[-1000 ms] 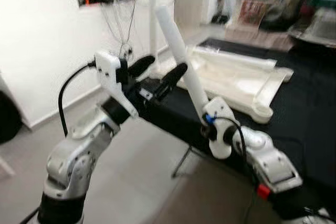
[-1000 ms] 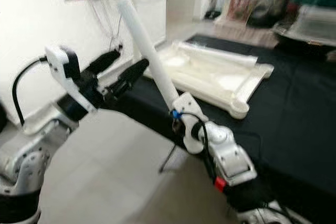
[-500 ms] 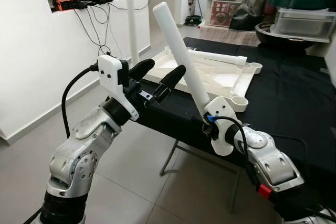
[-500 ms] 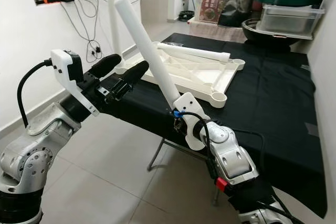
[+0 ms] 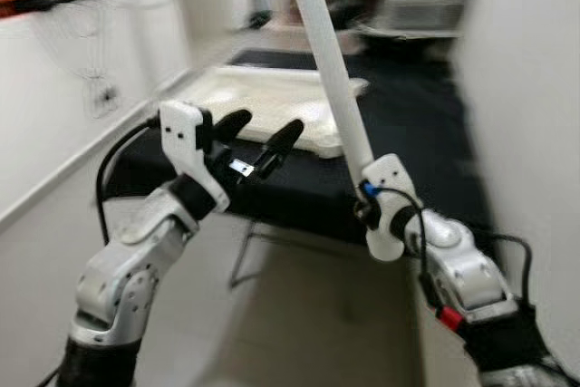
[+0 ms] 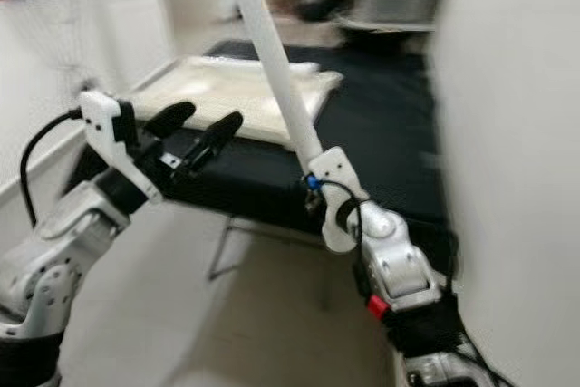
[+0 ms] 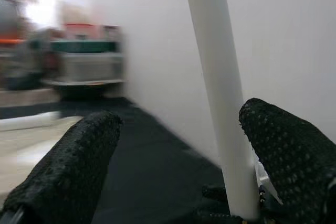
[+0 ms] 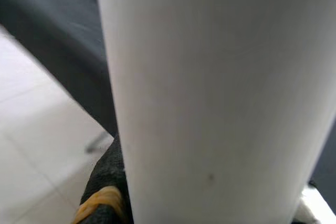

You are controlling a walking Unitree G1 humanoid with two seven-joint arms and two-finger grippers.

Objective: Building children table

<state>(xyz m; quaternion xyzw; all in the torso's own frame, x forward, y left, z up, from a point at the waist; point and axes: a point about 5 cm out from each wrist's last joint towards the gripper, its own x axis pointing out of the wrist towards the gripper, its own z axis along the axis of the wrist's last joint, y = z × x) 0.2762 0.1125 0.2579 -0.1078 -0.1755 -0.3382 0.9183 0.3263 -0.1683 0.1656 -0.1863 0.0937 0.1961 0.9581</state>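
While right gripper (image 5: 364, 189) clamps long white leg (image 5: 333, 79) tilted upright, left gripper (image 5: 258, 135) spread wide, empty; tabletop (image 5: 254, 101) blurred.

Both arms are silver metal with rounded joints. The left arm (image 5: 136, 260) has a white wrist block, a black cable looping behind it, and two long black fingers (image 5: 276, 144) with a dotted texture. The right arm (image 5: 458, 269) has a white wrist housing, a small blue mark, a black cable and a red tab.
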